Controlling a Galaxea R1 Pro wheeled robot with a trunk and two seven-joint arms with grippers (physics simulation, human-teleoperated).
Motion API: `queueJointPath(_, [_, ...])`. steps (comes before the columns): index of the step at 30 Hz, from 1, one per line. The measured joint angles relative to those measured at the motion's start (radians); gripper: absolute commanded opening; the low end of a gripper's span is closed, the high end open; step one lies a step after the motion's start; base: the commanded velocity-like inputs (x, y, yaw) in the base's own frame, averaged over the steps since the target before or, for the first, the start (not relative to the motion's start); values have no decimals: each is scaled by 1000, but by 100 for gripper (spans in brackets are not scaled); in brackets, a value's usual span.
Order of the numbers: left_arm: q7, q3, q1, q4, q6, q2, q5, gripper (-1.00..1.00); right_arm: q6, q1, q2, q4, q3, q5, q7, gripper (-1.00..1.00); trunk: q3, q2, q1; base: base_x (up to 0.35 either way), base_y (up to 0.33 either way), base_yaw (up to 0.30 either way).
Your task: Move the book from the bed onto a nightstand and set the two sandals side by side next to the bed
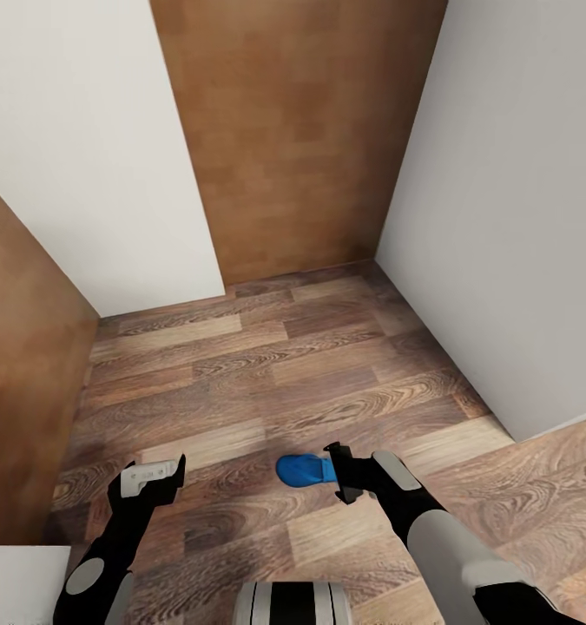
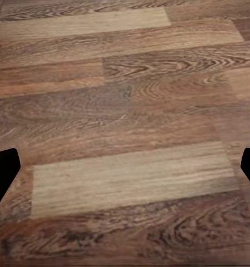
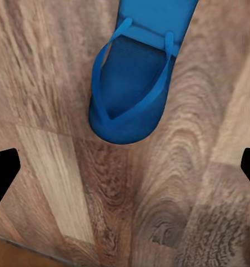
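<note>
**Blue sandal at your right gripper, over bare plank floor**

You face a narrow corner of wood-plank floor point(image 1: 266, 382), brown boards with a few paler planks, closed in by white walls point(image 1: 501, 217) on both sides and a tan wooden panel point(image 1: 301, 130) straight ahead.

The sandal point(image 1: 303, 470) is your landmark. In the head view you see its rounded bright-blue end poking out from your right gripper point(image 1: 340, 473), pointing toward your left arm; the rest of it is hidden behind the claw. In the right wrist view the sandal point(image 3: 137, 83) shows as a flat, slim flip-flop with a ribbed footbed and a blue V-shaped strap meeting near the rounded toe. The two dark fingertips point(image 3: 3, 172) sit at the frame's edges, wide apart, and the toe lies ahead of them, so the claw is not grasping the sandal but merely hangs over it.

Your left gripper point(image 1: 175, 473) is well apart from the sandal, on its far side from the right arm. Its fingertips point(image 2: 4, 167) are spread, released, with plain floor between them.
</note>
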Motion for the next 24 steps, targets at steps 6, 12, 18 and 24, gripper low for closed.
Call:
queueJointPath(6, [0,0,0,0,0,0,0,100,0,0,0,0,0,0,0,100,-23,-1,3,0,0,0])
queueJointPath(12, [-1,0,0,-1,0,0,0,100,0,0,0,0,0,0,0,100,-23,-1,3,0,0,0])
queueJointPath(18, [-2,0,0,-1,0,0,1,100,0,0,0,0,0,0,0,100,-23,-1,2,88,0,0])
queueJointPath(24, [-1,0,0,0,-10,0,3,100,0,0,0,0,0,0,0,100,-23,-1,3,41,0,0])
